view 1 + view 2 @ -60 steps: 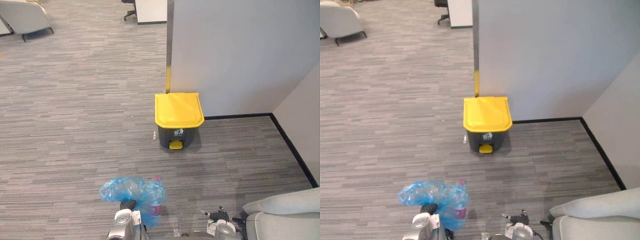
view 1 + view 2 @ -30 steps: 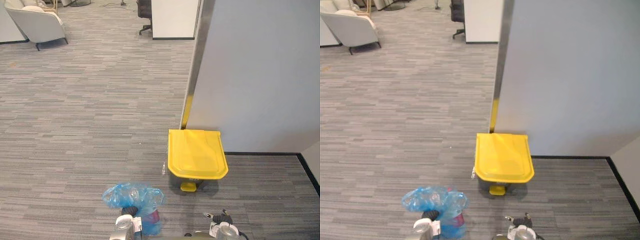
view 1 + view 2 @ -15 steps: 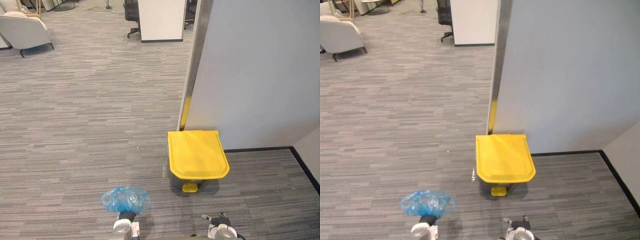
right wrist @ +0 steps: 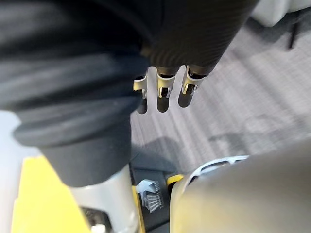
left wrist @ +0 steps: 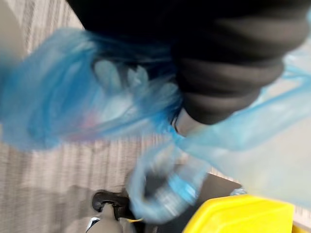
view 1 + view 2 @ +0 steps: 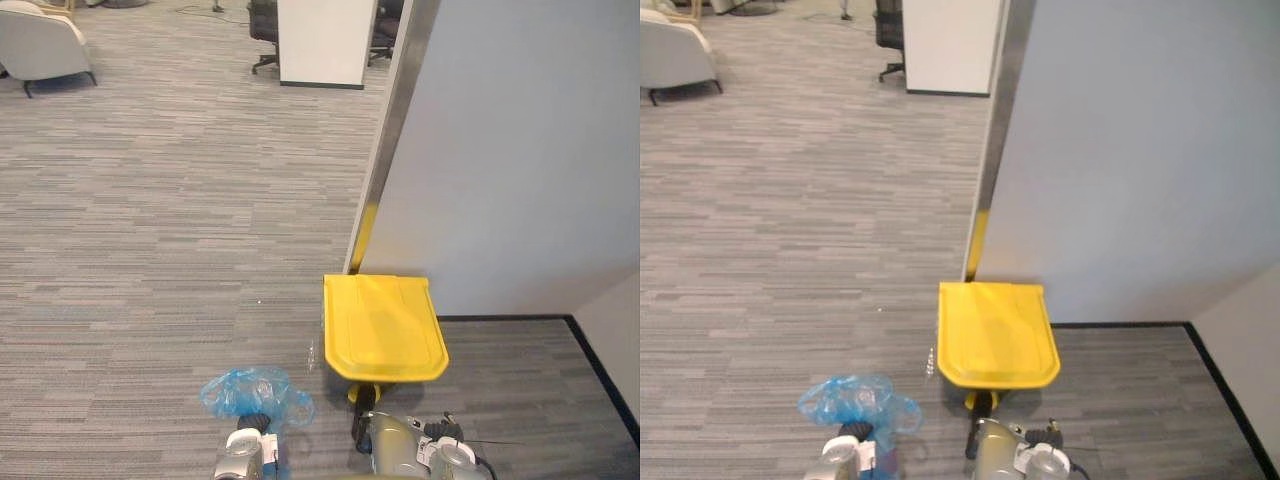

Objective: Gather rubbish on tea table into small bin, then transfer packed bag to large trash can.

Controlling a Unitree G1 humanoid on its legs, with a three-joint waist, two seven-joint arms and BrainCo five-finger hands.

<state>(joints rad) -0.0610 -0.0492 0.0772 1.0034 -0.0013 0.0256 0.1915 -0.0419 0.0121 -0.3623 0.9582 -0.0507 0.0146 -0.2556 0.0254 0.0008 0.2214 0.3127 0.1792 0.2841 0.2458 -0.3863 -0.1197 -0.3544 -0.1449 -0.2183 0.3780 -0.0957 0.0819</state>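
1. While I watch through the head cameras, the crumpled translucent blue plastic bag [image 6: 248, 392] of rubbish sits bunched just above my left hand [image 6: 256, 421], clear of the grey striped carpet floor [image 6: 150, 250].
2. From the left wrist camera, the blue film gathers tight under that hand's dark cover, so I read the hand as clenched on the bag.
3. My right hand [image 4: 159, 92] is low on the right; its fingers hang loose and grasp nothing.
4. A dark grey pedal trash can [image 6: 385, 325] with a flat yellow lid stands closed at the foot of the pale grey wall panel [image 6: 520, 150]. It is ahead and to the right of the bag, near it but apart.
5. One pale armchair [image 6: 40, 40] stands far off to the left.
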